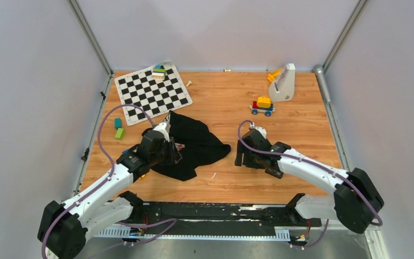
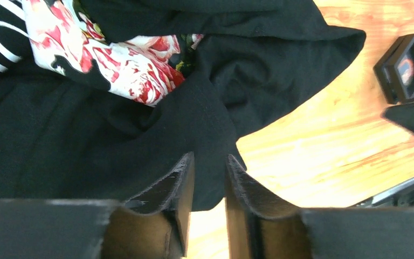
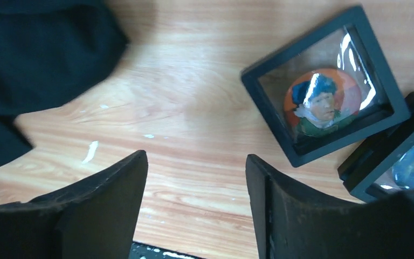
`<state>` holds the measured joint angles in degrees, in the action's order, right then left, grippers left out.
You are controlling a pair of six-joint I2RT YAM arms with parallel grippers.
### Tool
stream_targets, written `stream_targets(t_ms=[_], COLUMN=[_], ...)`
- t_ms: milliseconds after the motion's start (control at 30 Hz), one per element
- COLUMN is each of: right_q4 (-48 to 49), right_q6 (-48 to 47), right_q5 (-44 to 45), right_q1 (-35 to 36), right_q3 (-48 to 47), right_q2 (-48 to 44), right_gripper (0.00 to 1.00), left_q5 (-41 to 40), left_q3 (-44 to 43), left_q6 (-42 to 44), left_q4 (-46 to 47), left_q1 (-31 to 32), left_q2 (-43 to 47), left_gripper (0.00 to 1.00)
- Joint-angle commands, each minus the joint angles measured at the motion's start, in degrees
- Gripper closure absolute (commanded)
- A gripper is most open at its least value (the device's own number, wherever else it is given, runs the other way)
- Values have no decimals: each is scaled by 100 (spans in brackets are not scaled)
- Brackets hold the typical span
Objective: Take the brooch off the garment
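Observation:
The black garment (image 1: pixel 199 143) lies crumpled on the wooden table, left of centre. In the left wrist view (image 2: pixel 86 140) a red-and-white floral print (image 2: pixel 135 65) shows among its folds. The brooch is in view. My left gripper (image 1: pixel 176 153) hovers over the garment's near edge. Its jaws (image 2: pixel 209 156) stand narrowly apart, with only the fabric hem and wood seen between them. My right gripper (image 1: pixel 246 156) is open and empty (image 3: pixel 194 156) above bare wood. The garment's corner (image 3: pixel 38 48) lies to its left.
Two black square frames lie by my right gripper: one holds a round portrait brooch (image 3: pixel 323 86), the other (image 3: pixel 393 167) is cut off. They also show in the left wrist view (image 2: pixel 404 65). A chessboard (image 1: pixel 152 91), green blocks (image 1: pixel 118 128), a toy car (image 1: pixel 262 105) and a white stand (image 1: pixel 283 82) lie farther back.

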<state>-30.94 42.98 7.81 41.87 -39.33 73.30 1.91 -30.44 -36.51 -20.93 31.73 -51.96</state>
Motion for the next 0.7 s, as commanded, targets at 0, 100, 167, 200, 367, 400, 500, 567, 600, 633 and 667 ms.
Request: stream_targets(t_ms=[0, 100, 167, 200, 367, 400, 500, 567, 600, 633, 667], right_q4=[87, 241, 775, 1174, 2896, 3181, 3713, 3764, 3798, 3884, 4035], right_q6=[-761, -1131, -1536, -1890, -2960, -3000, -3230, -3054, -2919, -2825, -2807], right_q5=[153, 939, 1622, 1759, 1757, 1864, 1577, 891, 552, 282, 112], right_q1=[-38, -138, -230, -267, -332, -386, -961, -1798, -2235, -2672, -3013], right_q3=[-532, -733, -537, -364, 389, 504, 762, 795, 821, 872, 960], right_q2=[-819, -1251, -1552, -1755, -3038, -3193, -3324, -3166, -3053, -2919, -2788], right_gripper=[30, 23, 19, 18, 0, 0, 0, 0, 0, 0, 0], left_q5=[-501, -1108, -1655, -1957, -1832, -1889, -2648, -3123, -3261, -3468, -3526], left_q3=[-376, -523, -437, -371, 314, 400, 600, 685, 764, 845, 1068], left_q6=[339, 493, 739, 955, 2073, 2238, 3100, 3520, 3568, 3626, 3634], left_q4=[-5, -28, 161, 432, 2075, 2247, 2773, 3035, 3135, 3445, 3692], left_q1=[-44, -45, -44, -39, -43, -43, -43, -106, -215, -274, -394], left_q2=[127, 443, 696, 872, 1533, 1672, 1701, 1523, 1384, 1317, 1181], left_gripper=[54, 32, 6, 2, 0, 0, 0, 0, 0, 0, 0])
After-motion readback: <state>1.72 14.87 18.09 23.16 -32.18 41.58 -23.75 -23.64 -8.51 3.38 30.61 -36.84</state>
